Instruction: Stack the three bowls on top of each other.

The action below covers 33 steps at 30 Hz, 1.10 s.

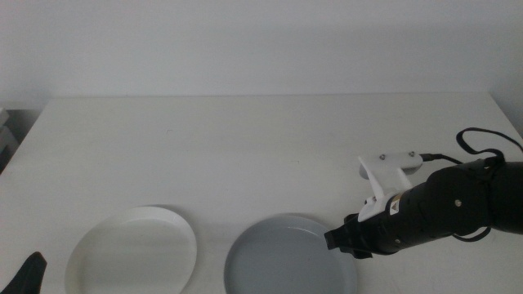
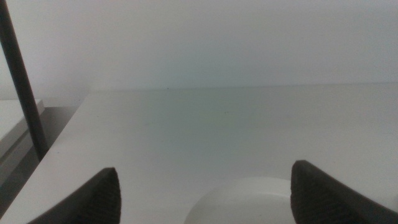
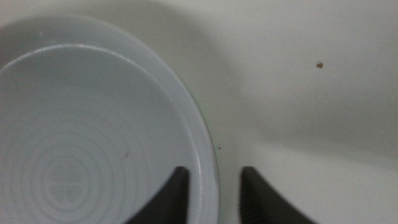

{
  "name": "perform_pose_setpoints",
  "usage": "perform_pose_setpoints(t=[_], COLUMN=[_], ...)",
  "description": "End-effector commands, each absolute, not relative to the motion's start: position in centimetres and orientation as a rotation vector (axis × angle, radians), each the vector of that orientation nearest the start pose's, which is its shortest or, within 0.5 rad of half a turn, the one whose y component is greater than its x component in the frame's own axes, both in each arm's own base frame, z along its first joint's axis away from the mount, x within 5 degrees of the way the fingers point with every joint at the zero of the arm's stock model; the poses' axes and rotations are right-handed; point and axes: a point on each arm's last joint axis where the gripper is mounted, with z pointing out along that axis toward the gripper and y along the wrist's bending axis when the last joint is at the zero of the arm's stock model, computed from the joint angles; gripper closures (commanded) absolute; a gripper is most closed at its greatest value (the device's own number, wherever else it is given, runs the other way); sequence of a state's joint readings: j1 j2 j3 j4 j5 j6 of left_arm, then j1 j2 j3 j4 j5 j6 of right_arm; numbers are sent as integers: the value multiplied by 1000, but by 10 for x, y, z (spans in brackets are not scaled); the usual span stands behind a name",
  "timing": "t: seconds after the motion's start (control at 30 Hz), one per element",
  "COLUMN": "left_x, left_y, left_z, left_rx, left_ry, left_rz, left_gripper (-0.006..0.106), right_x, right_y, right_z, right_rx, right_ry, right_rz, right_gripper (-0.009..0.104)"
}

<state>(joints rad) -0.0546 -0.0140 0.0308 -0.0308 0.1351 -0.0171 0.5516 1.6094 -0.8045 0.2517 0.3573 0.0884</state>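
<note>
The grey bowl [image 1: 286,260] sits at the table's front centre. The white bowl [image 1: 131,249] sits to its left, a short gap apart. My right gripper [image 1: 343,240] is low at the grey bowl's right rim. In the right wrist view the gripper [image 3: 214,169] is open, with one jaw inside the grey bowl [image 3: 93,137] and the other outside, a small gap on each side of the rim. My left gripper [image 1: 31,271] waits at the front left corner, open [image 2: 205,168], with the white bowl's edge [image 2: 249,199] just ahead of it. The mint green bowl is out of view.
The white table [image 1: 245,147] stretches back to a pale wall. A dark upright rod [image 2: 22,81] and the table's left edge show in the left wrist view. A small dark speck [image 3: 319,65] lies on the table near the right gripper.
</note>
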Motion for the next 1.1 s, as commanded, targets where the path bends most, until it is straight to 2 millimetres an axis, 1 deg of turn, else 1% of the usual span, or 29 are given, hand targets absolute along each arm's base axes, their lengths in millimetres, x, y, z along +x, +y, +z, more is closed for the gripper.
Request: perform_pose_setpoints(t=[0.0, 0.07, 0.13, 0.17, 0.27, 0.33, 0.4, 0.47, 0.57, 0.67, 0.77, 1.07], left_x=[56, 56, 56, 56, 56, 56, 56, 56, 56, 56, 56, 56], left_y=[-4, -4, -4, -4, -4, -4, -4, -4, -4, -4, -4, -4], left_z=[200, 200, 200, 200, 200, 200, 200, 200, 200, 200, 200, 200], left_rx=[-6, -6, -6, -6, -6, -6, -6, -6, -6, -6, -6, -6], left_ry=[1550, 1550, 1550, 1550, 1550, 1550, 1550, 1550, 1550, 1550, 1550, 1550], left_rz=[-104, -104, -104, -104, -104, -104, -104, -104, -104, -104, -104, -104], left_gripper=[0, 0, 0, 0, 0, 0, 0, 0, 0, 0, 0, 0], right_x=[251, 246, 237, 230, 206, 187, 166, 139, 103, 83, 77, 76], right_y=[164, 160, 150, 144, 121, 109, 96, 84, 72, 66, 64, 64], right_z=[205, 224, 255, 272, 327, 355, 376, 392, 406, 410, 411, 408], right_rx=[-330, -340, -398, -429, -520, -555, -577, -627, -699, -745, -743, -751], right_ry=[2548, 2515, 2463, 2423, 2269, 2151, 2037, 1936, 1837, 1786, 1759, 1788], right_rz=[448, 464, 460, 454, 418, 408, 398, 391, 418, 443, 446, 454], right_gripper=[59, 49, 41, 39, 38, 39, 39, 40, 42, 43, 44, 44])
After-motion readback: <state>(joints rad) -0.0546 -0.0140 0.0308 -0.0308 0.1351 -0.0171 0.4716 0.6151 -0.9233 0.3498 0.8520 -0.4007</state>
